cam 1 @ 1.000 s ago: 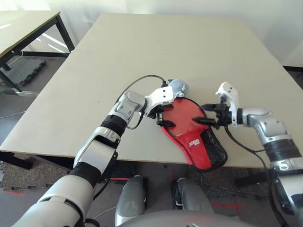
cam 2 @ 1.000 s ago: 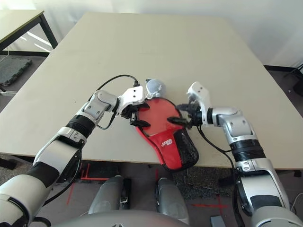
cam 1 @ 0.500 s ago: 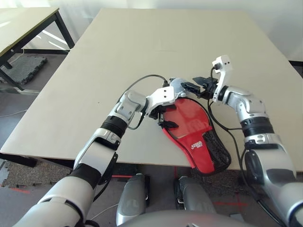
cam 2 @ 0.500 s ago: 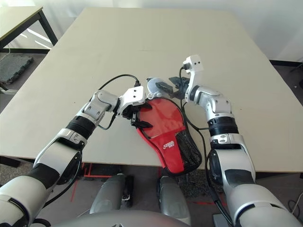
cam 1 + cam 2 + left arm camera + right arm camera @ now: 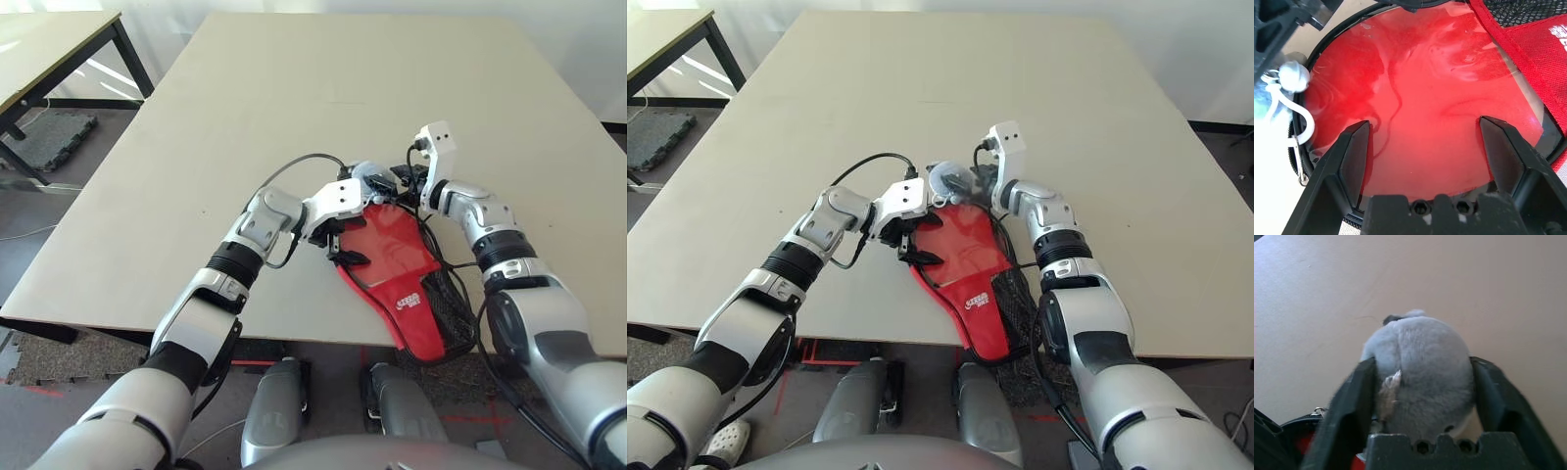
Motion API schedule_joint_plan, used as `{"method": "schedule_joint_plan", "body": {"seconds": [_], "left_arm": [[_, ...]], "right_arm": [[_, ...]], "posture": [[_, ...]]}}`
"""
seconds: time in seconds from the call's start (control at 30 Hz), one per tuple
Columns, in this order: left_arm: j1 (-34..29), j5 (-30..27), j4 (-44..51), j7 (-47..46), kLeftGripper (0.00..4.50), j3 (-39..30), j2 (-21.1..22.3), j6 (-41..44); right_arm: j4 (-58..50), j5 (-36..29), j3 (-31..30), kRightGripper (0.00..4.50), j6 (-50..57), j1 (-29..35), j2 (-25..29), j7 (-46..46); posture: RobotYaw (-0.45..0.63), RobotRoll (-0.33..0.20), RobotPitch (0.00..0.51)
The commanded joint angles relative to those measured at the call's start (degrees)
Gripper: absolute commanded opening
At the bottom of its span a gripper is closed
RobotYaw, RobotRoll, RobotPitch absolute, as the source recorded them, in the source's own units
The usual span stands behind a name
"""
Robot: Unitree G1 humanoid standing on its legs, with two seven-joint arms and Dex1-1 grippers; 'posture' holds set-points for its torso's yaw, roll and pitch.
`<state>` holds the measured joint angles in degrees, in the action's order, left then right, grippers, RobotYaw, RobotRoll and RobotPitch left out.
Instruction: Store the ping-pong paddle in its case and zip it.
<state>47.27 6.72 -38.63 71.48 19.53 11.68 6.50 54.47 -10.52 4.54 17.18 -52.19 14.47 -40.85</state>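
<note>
At the table's [image 5: 294,78] near edge, found the case [image 5: 411,294] lying red side up, with the paddle [image 5: 1430,98] seated inside its unzipped rim [image 5: 1298,142]. Held the left pincer [image 5: 341,247] wide open and empty just above that red face. Had the right pincer [image 5: 1422,364] open around a grey bundle [image 5: 945,176] at the case's round end. Judged insertion done, zipping not yet begun.

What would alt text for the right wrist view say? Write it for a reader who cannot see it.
The right gripper has its two black fingers on either side of a fuzzy grey cloth bundle on the beige table. A sliver of the red case shows beside one finger.
</note>
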Motion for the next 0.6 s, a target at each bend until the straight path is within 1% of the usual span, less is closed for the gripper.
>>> {"method": "schedule_joint_plan", "body": {"seconds": [0.03,0.17,0.27,0.33,0.6], "left_arm": [[-2.39,1.38,-1.3,-0.53,4.5,2.92,-0.49,1.46],[-2.92,1.38,-0.58,-0.62,4.5,3.04,-0.54,1.83],[-3.29,1.33,0.02,-0.66,4.5,3.15,-0.54,2.13],[-3.42,1.27,0.31,-0.67,4.5,3.2,-0.55,2.34],[-3.92,1.05,1.68,-0.43,4.5,3.81,-0.81,3.22]], "right_arm": [[3.17,0.62,0.04,2.42,-0.86,-1.61,-0.58,0.5],[5.55,0.76,0.71,1.01,-2.13,-3.15,-0.23,1.86],[7.31,1.03,1.41,0.17,-4.04,-3.84,0.74,3.77],[8.41,1.15,1.97,0.06,-5.22,-4.21,1.27,4.88],[12.87,1.11,3.29,0.05,-9.72,-5.11,3.82,7.98]], "posture": [[0.09,0.0,0.129],[0.1,0.0,0.125],[0.1,0.0,0.123],[0.1,0.0,0.123],[0.1,0.0,0.126]]}}
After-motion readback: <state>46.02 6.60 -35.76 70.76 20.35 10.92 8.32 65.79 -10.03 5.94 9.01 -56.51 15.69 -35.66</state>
